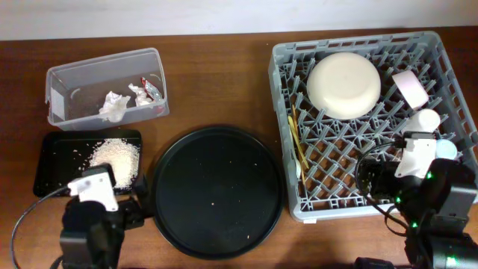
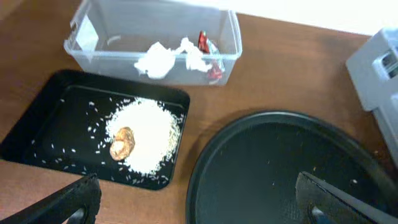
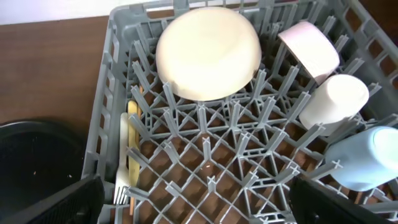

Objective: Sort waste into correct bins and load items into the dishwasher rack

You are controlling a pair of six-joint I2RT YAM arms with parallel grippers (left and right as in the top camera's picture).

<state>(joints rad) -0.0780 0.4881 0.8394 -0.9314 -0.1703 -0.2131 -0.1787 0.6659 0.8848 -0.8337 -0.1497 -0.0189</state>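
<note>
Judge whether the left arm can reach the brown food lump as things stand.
Probably yes: the lump lies uncovered atop the rice in the shallow black tray, ahead of the open left pincer, nothing between.

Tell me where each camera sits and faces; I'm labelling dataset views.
Overhead: above the table, looking straight down at clear tub, flat black tray, round black tray, rack; both arms show.
Left wrist: on left arm, faces flat black tray, rice, clear tub; own open fingertips show.
Right wrist: on right arm, faces rack, cream bowl, cups; own open fingertips show.
Shared: both wrist views catch round black tray.
</note>
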